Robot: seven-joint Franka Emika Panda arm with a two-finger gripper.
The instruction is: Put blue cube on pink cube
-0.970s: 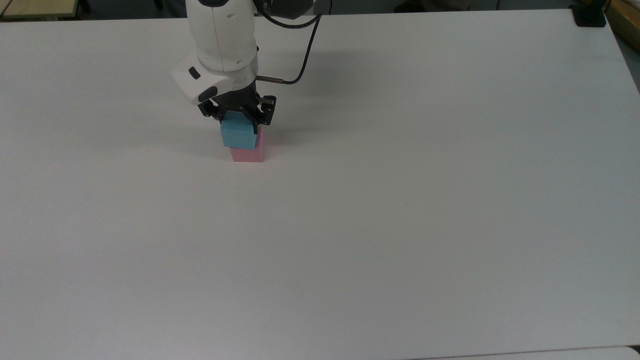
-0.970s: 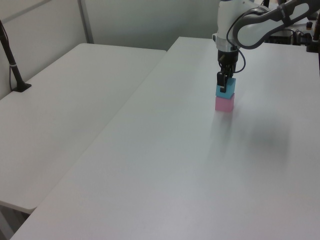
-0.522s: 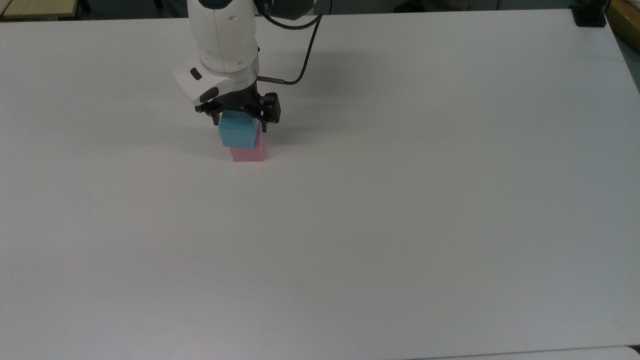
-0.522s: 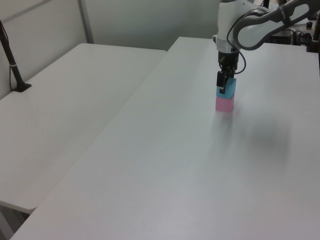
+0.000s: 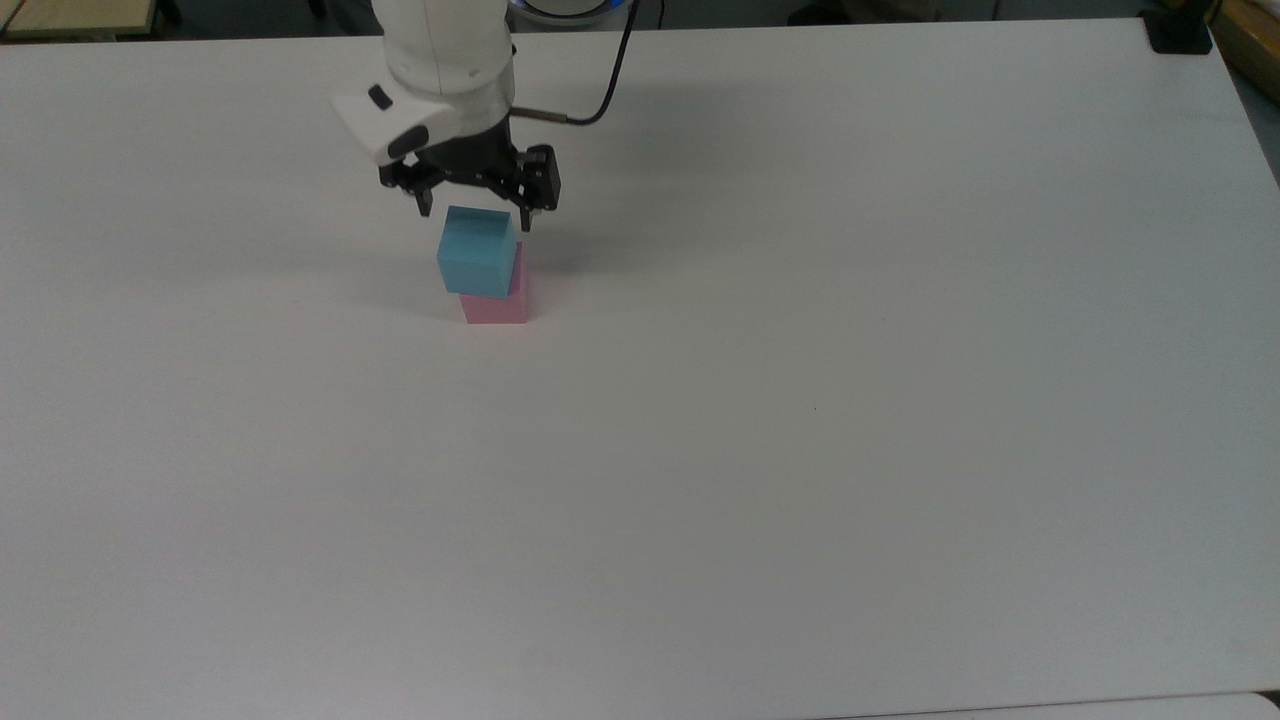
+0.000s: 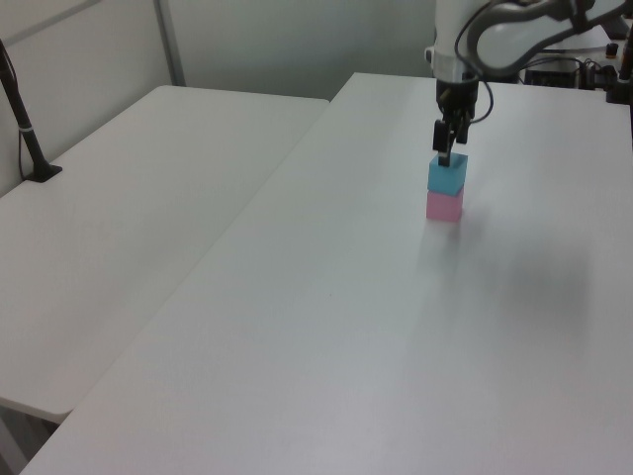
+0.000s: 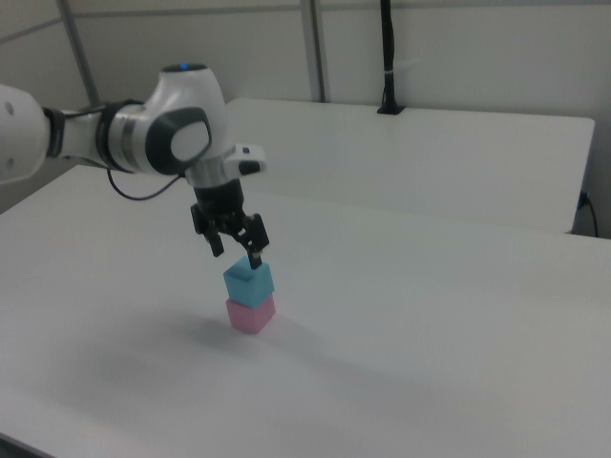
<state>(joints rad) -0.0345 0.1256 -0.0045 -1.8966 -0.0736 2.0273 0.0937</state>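
The blue cube (image 5: 478,263) (image 6: 447,175) (image 7: 249,282) rests on top of the pink cube (image 5: 495,308) (image 6: 444,207) (image 7: 251,315), set slightly off toward the top view's left. My gripper (image 5: 474,216) (image 6: 445,156) (image 7: 237,256) hangs just above the blue cube, open, its fingers apart and clear of the cube's sides. Nothing is between the fingers.
The stack stands on a wide white table (image 5: 800,400). A black cable (image 5: 610,90) trails from the wrist. A second white table (image 6: 119,247) adjoins at the left view's left, with a black pole clamp (image 6: 30,148) on it. A black mount (image 5: 1178,35) sits at the far right corner.
My gripper opened off the blue cube and rose straight up; the cube stayed on the pink cube.
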